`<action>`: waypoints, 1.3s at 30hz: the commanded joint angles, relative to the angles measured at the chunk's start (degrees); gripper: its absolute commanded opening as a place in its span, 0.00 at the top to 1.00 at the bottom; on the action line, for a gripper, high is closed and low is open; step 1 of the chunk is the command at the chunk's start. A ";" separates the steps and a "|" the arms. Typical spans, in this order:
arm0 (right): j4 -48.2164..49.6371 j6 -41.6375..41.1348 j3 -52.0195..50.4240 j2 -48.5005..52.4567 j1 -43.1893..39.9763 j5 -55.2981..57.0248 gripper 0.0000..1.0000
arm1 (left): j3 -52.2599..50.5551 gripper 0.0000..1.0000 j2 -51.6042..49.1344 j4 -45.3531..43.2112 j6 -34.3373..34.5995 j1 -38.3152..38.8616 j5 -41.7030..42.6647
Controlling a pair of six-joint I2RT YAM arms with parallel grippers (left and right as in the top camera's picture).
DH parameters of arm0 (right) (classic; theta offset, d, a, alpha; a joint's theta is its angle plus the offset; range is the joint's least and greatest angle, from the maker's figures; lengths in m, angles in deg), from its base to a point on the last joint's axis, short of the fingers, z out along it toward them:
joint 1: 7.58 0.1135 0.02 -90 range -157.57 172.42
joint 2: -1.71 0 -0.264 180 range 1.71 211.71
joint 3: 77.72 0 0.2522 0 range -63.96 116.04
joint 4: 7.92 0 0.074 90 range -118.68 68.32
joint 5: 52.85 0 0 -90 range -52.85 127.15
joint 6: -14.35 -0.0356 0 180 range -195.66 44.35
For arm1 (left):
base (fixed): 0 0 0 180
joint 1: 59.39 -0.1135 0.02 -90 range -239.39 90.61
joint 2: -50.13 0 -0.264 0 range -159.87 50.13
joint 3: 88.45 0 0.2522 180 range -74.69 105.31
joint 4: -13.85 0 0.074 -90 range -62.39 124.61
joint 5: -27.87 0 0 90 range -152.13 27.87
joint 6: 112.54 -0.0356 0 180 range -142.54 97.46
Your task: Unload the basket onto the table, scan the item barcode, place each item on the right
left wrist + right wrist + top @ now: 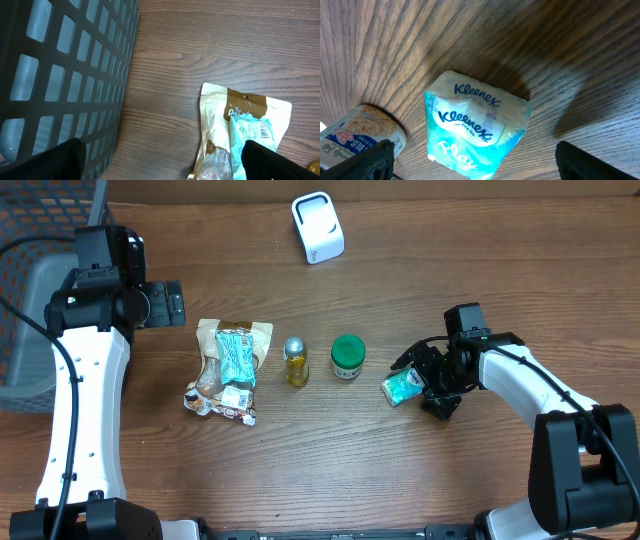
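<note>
A teal Kleenex tissue pack (pixel 401 388) (pixel 472 131) lies flat on the wooden table. My right gripper (pixel 420 383) (pixel 485 170) hovers open right over it, one finger on each side, not touching. At the back of the table stands the white barcode scanner (pixel 318 227). My left gripper (pixel 166 303) (pixel 162 167) is open and empty above bare wood, between the dark basket (pixel 60 80) and a tan snack bag (pixel 220 125) with a teal packet (pixel 255 132) on top.
A green-lidded jar (pixel 348 357) (pixel 357 137) stands just left of the tissue pack, then a small gold bottle (pixel 296 361), then the snack bags (pixel 230 368). The grey mesh basket (pixel 30 300) sits at the far left edge.
</note>
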State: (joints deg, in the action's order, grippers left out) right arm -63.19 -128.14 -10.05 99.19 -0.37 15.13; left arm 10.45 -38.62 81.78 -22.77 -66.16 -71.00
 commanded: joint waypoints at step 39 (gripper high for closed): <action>0.90 0.35 0.15 -0.17 -0.37 2.49 0.28 | 1.31 0.00 0.87 -0.20 -1.07 0.00 -0.31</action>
State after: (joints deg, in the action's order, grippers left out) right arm -62.63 -127.62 -10.05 99.19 -0.40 16.90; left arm 10.45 -38.62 81.78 -22.77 -66.16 -71.00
